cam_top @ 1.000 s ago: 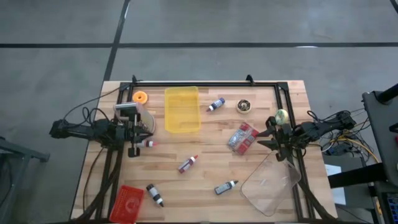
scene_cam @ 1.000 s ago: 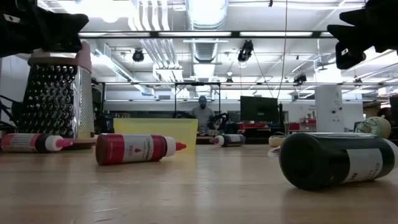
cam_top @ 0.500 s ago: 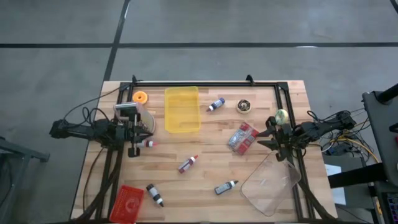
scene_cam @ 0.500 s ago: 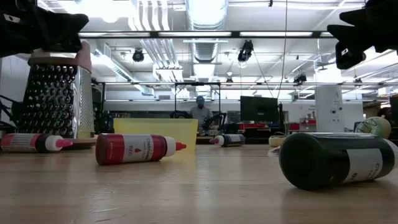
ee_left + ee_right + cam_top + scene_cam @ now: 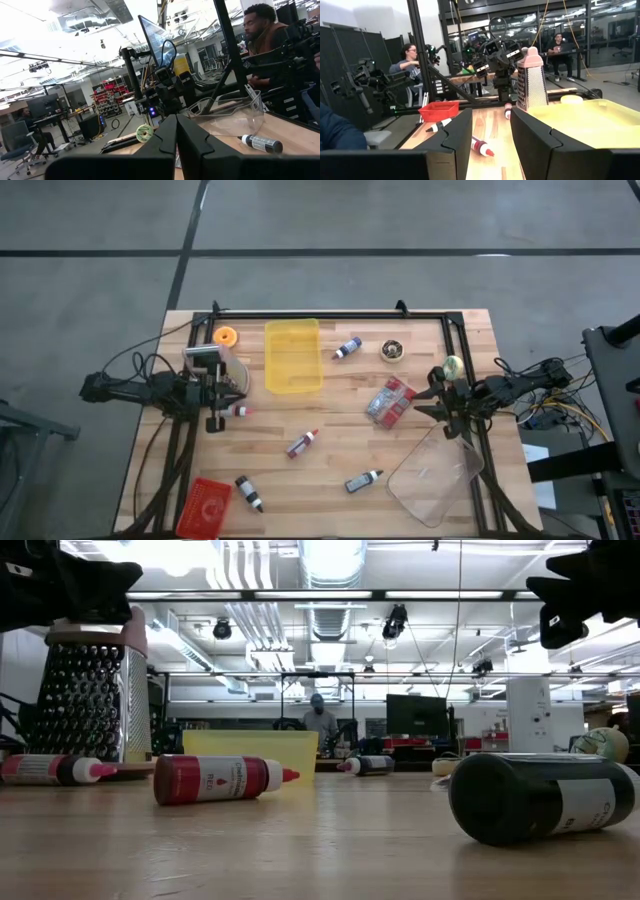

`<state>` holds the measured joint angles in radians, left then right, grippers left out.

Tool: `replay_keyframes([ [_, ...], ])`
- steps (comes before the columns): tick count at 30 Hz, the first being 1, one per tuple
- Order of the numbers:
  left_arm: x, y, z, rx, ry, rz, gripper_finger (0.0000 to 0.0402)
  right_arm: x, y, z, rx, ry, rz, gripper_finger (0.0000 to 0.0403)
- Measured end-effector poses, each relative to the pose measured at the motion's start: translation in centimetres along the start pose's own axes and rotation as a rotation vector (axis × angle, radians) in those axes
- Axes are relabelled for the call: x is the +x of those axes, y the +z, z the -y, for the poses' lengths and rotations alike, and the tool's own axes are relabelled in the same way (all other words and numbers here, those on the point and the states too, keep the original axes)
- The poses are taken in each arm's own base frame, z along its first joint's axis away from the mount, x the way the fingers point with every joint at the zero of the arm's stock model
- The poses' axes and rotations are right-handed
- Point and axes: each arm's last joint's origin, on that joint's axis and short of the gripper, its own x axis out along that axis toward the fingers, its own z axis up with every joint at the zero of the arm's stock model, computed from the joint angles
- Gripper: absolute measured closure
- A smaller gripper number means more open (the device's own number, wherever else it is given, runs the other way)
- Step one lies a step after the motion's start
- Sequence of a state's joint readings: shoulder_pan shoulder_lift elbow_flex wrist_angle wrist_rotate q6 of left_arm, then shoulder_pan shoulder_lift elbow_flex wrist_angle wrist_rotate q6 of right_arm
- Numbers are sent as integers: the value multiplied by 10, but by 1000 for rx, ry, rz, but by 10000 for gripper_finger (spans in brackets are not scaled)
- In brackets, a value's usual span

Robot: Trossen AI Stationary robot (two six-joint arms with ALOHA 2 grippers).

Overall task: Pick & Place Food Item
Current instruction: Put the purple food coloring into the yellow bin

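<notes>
Food item first: it is probably the small round green-and-pale piece at the right of the surface, though from above I cannot tell what kind of food it is. Nothing on the surface has moved over the last second. Only a person far behind the surface has shifted a little, so the pick seems not yet begun.

The left hand hangs clenched and empty by the grater. The yellow tray lies empty. The right hand hangs just beside the food, fingers parted, grasping nothing.

Whether the arm touches the food is unclear. The low view cuts off both arms.
</notes>
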<state>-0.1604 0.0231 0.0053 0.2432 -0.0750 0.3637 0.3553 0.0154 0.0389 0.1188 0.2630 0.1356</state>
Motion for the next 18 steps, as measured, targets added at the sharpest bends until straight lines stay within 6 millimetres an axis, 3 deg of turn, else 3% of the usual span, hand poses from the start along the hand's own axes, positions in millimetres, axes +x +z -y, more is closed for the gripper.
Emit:
replay_keyframes([
  [18, 0, 0, 0, 0, 0, 0, 388, 0, -1, 0, -43, -2, -7, 273],
])
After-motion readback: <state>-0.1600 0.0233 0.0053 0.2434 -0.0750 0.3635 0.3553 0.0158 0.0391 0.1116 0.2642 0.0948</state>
